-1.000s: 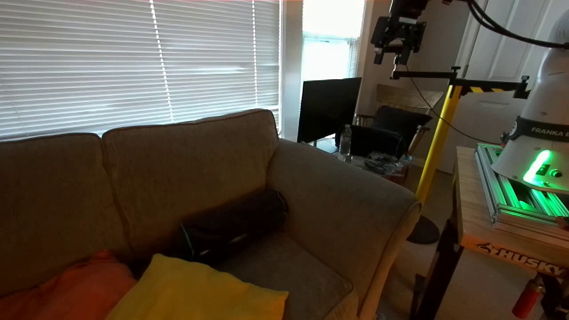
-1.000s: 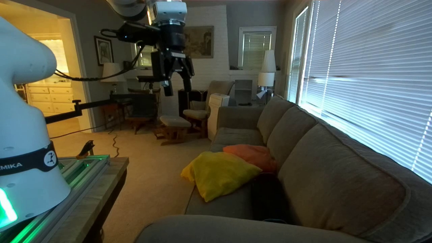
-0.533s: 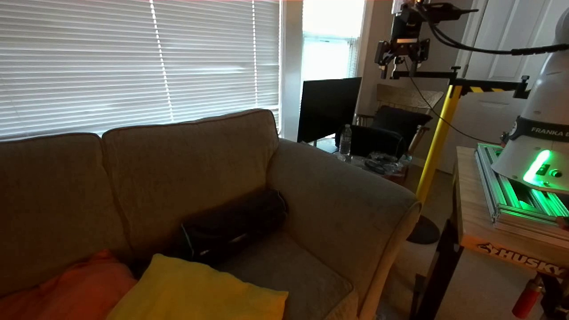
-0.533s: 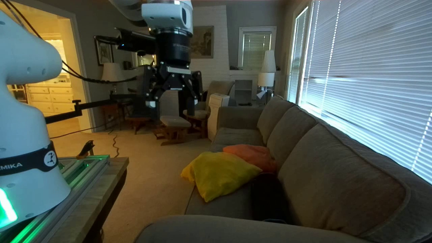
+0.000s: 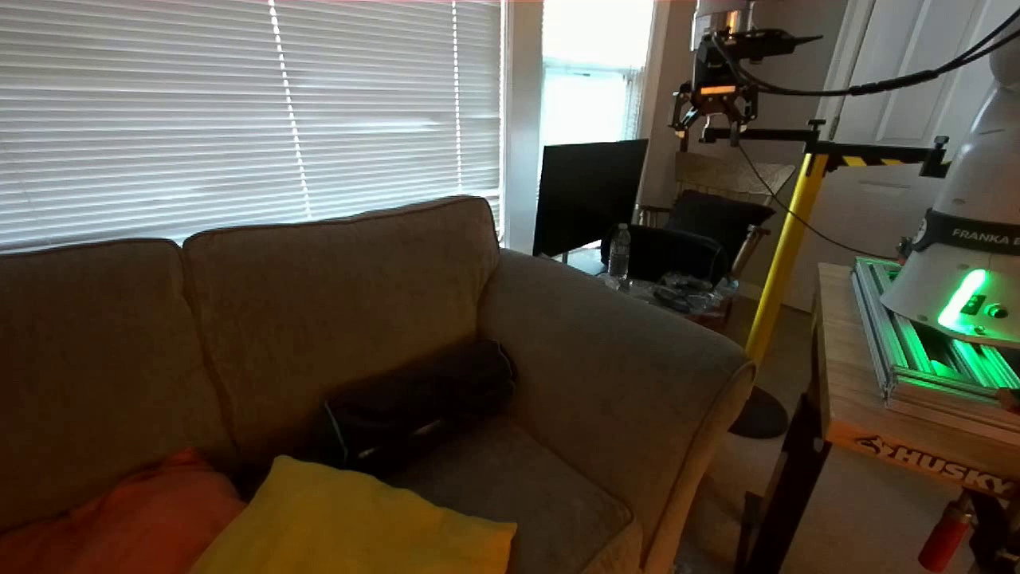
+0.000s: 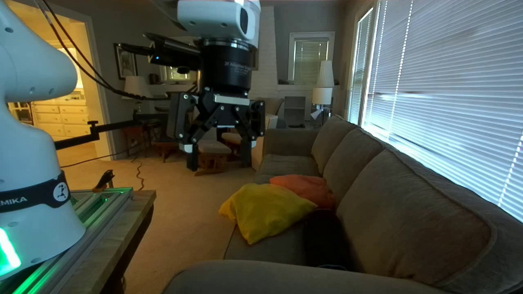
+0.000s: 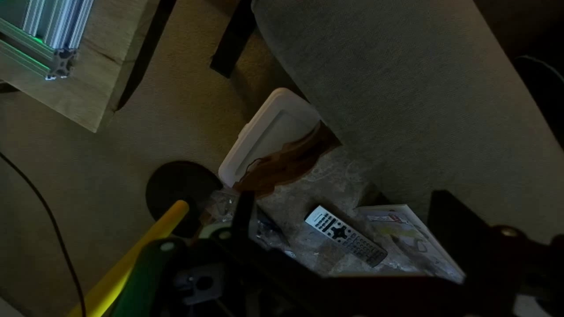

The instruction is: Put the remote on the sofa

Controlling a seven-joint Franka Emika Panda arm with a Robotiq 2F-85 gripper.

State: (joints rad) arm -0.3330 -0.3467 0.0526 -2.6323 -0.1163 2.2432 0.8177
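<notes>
The remote (image 7: 346, 235) is a slim silver-grey bar with dark buttons. It lies on a low side table (image 7: 335, 176) covered with clear plastic, beside the sofa arm. In the exterior views I cannot make it out for certain. The sofa (image 5: 343, 295) is brownish-grey; it also shows in an exterior view (image 6: 408, 216), and its arm shows in the wrist view (image 7: 396, 88). My gripper (image 5: 709, 137) is open and empty, pointing down, high above the side table. In the wrist view its fingers (image 7: 343, 200) stand wide apart with the remote seen between them.
A flat printed case (image 7: 410, 237) lies beside the remote. A bottle (image 5: 619, 251) and a monitor (image 5: 590, 195) stand by the sofa arm. A yellow pole (image 5: 785, 239) with a black crossbar stands near. Yellow (image 6: 265, 210) and orange (image 6: 304, 188) cushions and a dark bolster (image 5: 422, 399) lie on the sofa.
My gripper has come down and has turned from tilted to nearly upright. It looks larger and lower in an exterior view. The fingers stay open, and the sofa and cushions have not moved.
</notes>
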